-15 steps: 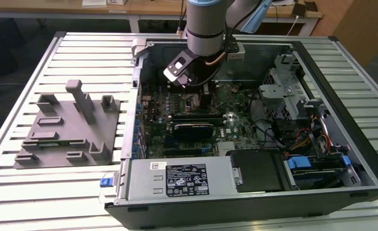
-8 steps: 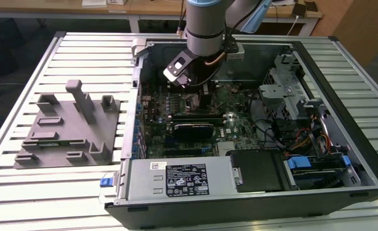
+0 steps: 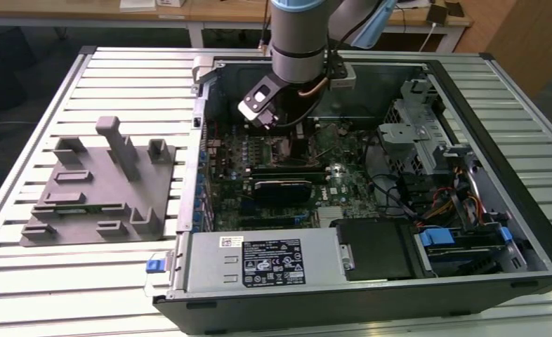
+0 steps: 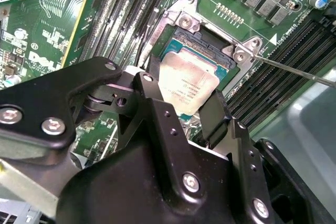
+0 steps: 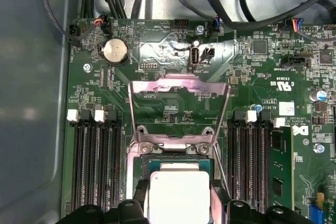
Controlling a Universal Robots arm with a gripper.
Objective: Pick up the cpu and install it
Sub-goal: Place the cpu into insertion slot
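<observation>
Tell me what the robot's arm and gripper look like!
The arm is a fat grey tube with a light blue cap. A thin coppery cable loops at its wrist. The gripper is matte black, built from chunky angular links with two flat fingers, dotted with shiny silver screws.

Work table point(image 3: 42, 277): silver metal top built of parallel slats, visible beyond the computer case towards the exterior view's left and right.

Item 1, computer case point(image 3: 370, 303): black tower, laid flat on the slats with its open side up.

Item 2, grey moulded tray point(image 3: 98, 193): plastic, with several upright posts. It sits flat on the slats just beside the case, on the exterior view's left of it. I cannot tell whether the two touch.
</observation>
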